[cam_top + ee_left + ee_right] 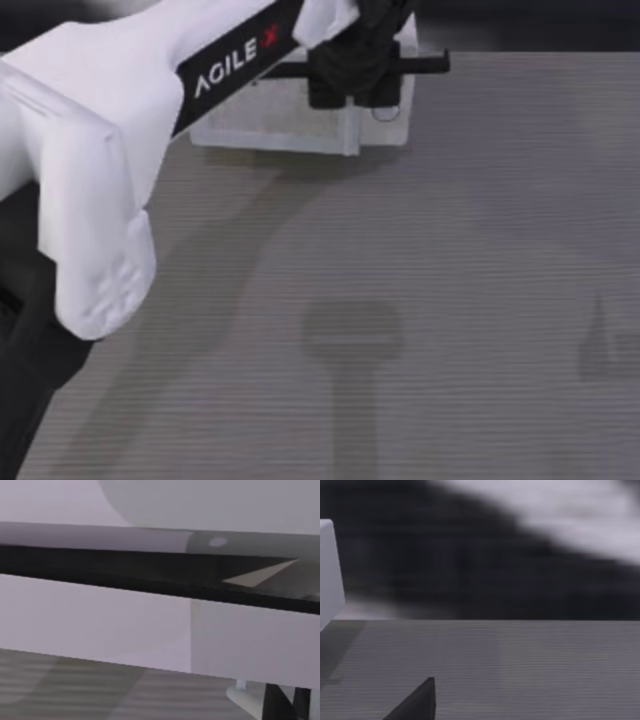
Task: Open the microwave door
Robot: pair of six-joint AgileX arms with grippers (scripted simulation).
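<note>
The microwave (300,125) was seen at the tabletop's (450,280) far edge w/ its door (285,130) facing front, the left hand (355,60) poised over it, finger state not discernible, right arm parked out of top view.

A: Where's the small white boxy microwave (375,125)?
B: At the table's far edge, left of centre, mostly hidden beneath the left arm.
A: And its flat white door with speckled grey mesh window (270,118)?
B: Facing forward; I cannot tell whether it's ajar.
</note>
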